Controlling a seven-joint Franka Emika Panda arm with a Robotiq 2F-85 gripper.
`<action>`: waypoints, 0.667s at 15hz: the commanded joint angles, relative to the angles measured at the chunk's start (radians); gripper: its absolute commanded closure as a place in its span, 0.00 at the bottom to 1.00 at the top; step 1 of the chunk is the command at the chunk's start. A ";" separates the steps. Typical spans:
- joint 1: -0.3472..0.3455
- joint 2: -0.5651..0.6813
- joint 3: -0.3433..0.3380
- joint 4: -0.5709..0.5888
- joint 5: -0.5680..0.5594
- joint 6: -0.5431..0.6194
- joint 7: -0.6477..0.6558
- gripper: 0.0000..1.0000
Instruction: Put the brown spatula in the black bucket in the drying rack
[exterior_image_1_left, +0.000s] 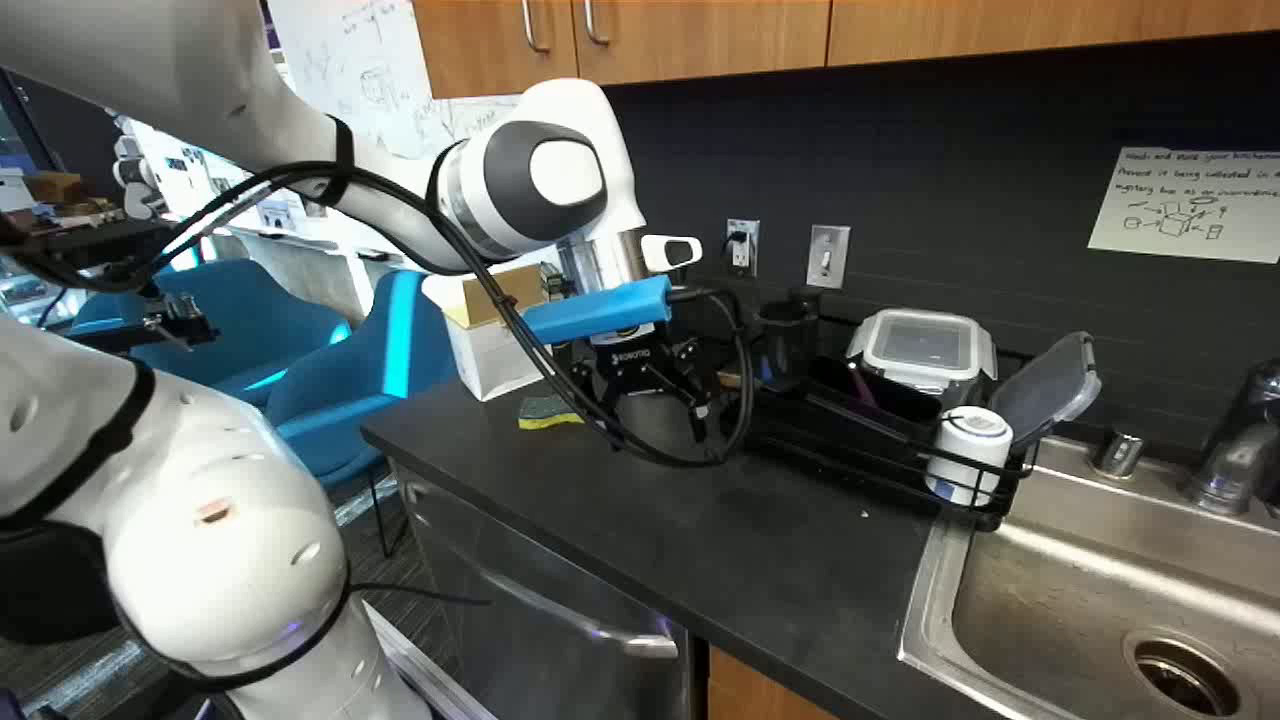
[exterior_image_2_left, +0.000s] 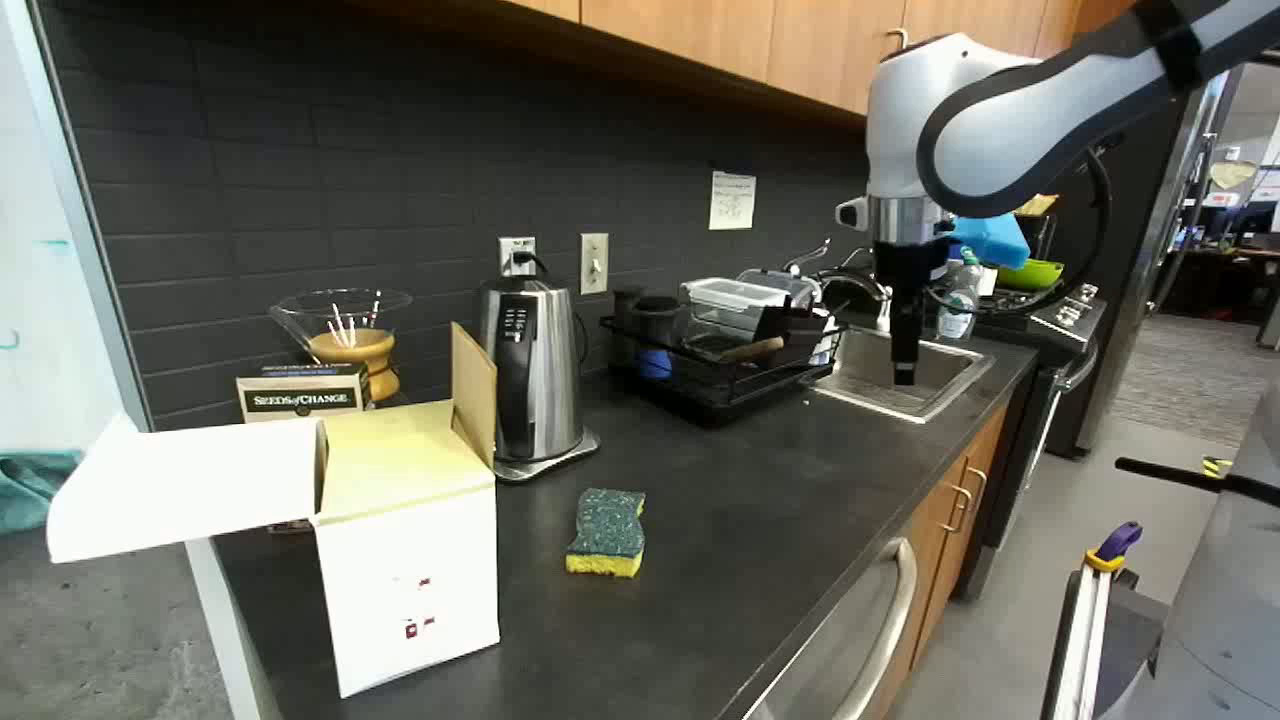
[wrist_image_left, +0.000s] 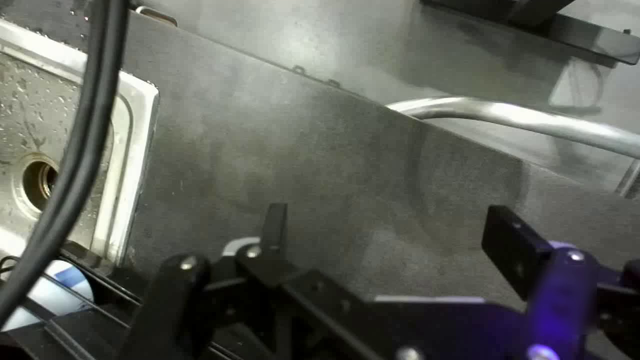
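Currently, the brown utensil (exterior_image_2_left: 754, 350) lies in the drying rack (exterior_image_2_left: 714, 402), near the spread hand (wrist_image_left: 387, 222).

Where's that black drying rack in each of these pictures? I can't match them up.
In an exterior view: the drying rack is right of centre.
In an exterior view: the drying rack is just right of centre, to the right of the kettle.
In the wrist view: only part of it shows, bottom left.
Shared landmark: the steel sink, beside it in all three.
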 joint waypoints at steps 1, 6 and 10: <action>0.009 -0.001 -0.007 0.002 -0.004 -0.005 0.003 0.00; 0.014 0.015 0.001 0.017 -0.002 0.013 0.027 0.00; 0.015 0.021 0.012 0.036 0.000 0.044 0.072 0.00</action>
